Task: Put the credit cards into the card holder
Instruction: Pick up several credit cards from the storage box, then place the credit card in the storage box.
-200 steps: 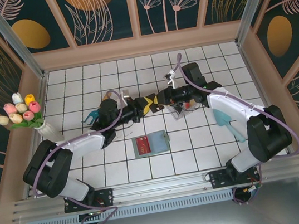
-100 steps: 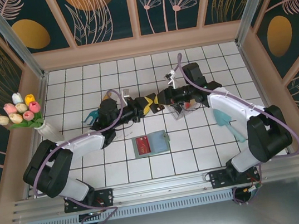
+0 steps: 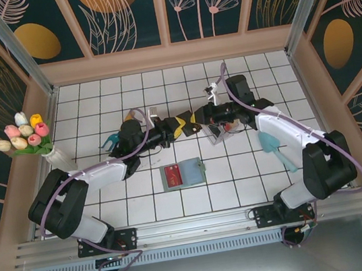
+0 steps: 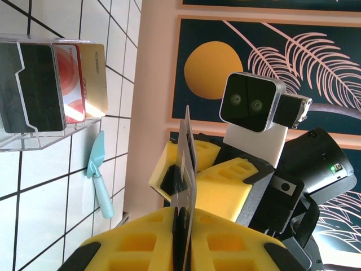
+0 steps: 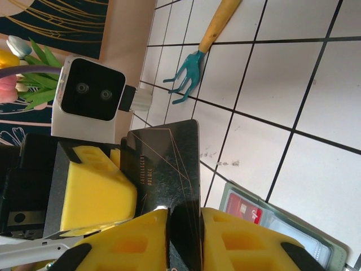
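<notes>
Now, your left gripper [image 4: 181, 223] pinches a dark card [image 5: 169, 164] over the middle of the table. Your right gripper [image 5: 184, 220] pinches the same card from the other side. The card holder [image 3: 190, 173] lies open on the tiles near them, with a red card [image 3: 171, 174] inside. Other cards [image 4: 39, 84] stand in the clear tray [image 4: 56, 138] on the right.

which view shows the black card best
Right wrist: the black card faces the camera, its full face and fine lines visible. Left wrist sees it edge-on, a thin strip. Top external shows a tiny dark patch.
</notes>
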### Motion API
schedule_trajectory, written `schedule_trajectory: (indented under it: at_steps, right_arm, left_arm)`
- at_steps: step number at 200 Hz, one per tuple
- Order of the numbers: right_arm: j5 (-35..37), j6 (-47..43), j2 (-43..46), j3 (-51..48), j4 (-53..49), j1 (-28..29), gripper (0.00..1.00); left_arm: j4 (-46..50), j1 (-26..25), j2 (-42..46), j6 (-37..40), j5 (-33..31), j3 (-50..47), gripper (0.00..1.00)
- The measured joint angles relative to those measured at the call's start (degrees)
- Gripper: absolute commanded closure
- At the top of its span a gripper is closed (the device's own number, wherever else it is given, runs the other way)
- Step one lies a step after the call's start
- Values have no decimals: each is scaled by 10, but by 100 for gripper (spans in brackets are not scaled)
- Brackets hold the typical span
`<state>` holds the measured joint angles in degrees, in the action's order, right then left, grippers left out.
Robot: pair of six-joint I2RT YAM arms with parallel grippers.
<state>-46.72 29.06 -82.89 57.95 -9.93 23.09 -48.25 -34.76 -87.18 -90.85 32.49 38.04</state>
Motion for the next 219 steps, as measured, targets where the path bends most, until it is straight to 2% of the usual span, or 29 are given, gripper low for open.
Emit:
schedule_trajectory:
  at_steps: [32,65,126,147,164,191,219]
  right_arm:
    - [17,-1,9,0,0,-8,88]
    - [25,0,18,-2,0,-18,88]
    - [63,-2,48,-15,-1,-40,90]
    - [127,-23,69,-28,-14,-45,90]
    - [205,-61,71,-33,-30,-38,91]
    - [336,-138,43,-34,-56,-5,91]
    - [421,-192,0,-33,-71,30,93]
  left_arm:
    - [0,0,0,0,0,0,86]
    - [0,0,0,0,1,0,87]
    - [40,0,0,31,-9,0,95]
    - [103,-1,19,70,-40,0,95]
    - [161,-1,43,103,-71,1,95]
    - [215,0,69,139,-100,1,95]
    - [247,-1,75,159,-111,1,94]
